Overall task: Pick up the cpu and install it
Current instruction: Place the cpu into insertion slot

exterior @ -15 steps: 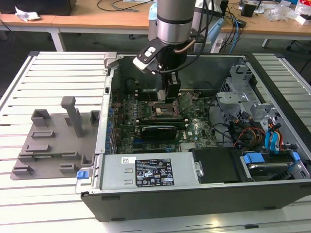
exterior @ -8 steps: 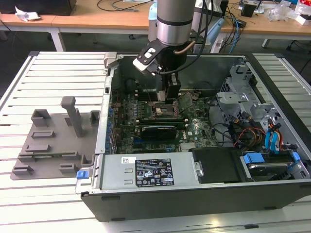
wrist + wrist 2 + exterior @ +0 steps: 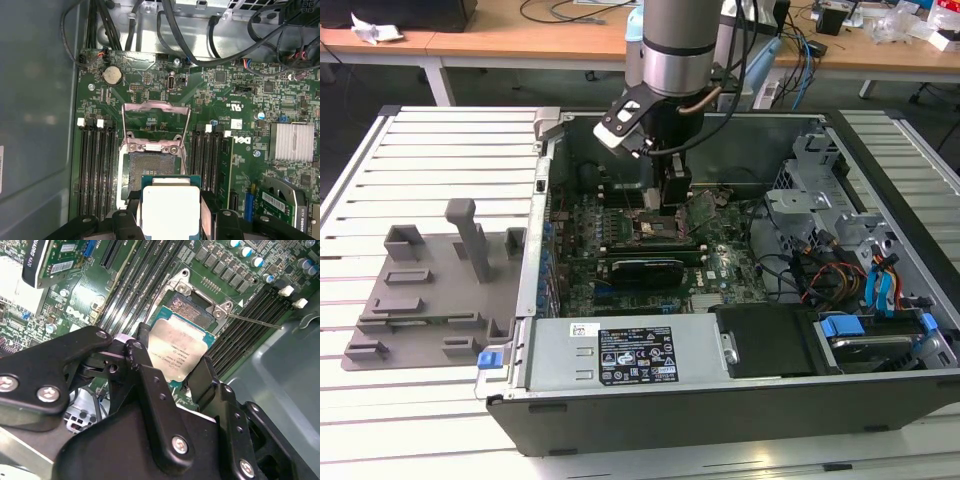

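Inside the open case point(image 3: 720, 422), pincer point(image 3: 172, 354) clamps cpu point(image 3: 170, 207) edges over socket point(image 3: 150, 166)

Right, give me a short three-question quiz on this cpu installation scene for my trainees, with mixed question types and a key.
1. True or false: the cpu already sits flat in the socket.
2. Where does the grey fixture tray lie? A) on the motherboard B) on the slatted table, at the exterior view's left of the computer case C) on the wooden desk
3. Fill in: the socket's metal frame stands ____.
Key: 1 false, the gripper holds it between its fingers, not yet seated. 2 B. 3 open.
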`<state>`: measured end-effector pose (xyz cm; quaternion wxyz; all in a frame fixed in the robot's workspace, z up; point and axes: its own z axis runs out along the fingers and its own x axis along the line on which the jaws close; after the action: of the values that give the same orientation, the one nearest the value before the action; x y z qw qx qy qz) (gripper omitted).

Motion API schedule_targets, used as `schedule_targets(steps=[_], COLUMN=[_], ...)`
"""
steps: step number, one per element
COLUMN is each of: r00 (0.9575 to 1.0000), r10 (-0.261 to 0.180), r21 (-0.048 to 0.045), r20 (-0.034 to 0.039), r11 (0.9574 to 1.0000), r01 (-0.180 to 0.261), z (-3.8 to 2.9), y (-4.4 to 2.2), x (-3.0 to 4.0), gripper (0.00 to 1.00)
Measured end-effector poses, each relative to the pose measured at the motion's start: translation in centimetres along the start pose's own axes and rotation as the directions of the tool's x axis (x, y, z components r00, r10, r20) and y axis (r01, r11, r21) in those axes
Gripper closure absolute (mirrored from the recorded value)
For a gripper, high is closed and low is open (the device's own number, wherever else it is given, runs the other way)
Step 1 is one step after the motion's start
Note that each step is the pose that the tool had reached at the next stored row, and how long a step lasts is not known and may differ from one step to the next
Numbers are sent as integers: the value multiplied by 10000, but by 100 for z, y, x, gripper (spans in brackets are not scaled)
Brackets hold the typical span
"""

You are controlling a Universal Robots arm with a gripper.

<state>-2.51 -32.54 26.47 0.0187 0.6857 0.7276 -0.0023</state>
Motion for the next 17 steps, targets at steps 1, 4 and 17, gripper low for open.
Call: schedule_targets(steps=[1, 4, 17], r00=[10000, 10000, 10000], r10=[0, 0, 0], r21=[0, 0, 0], r20=[1, 0, 0], r11=[10000, 10000, 10000], r01=[0, 0, 0], z=[3, 19, 101], y=[0, 0, -2], x=[0, 1, 3], gripper=[45, 45, 45])
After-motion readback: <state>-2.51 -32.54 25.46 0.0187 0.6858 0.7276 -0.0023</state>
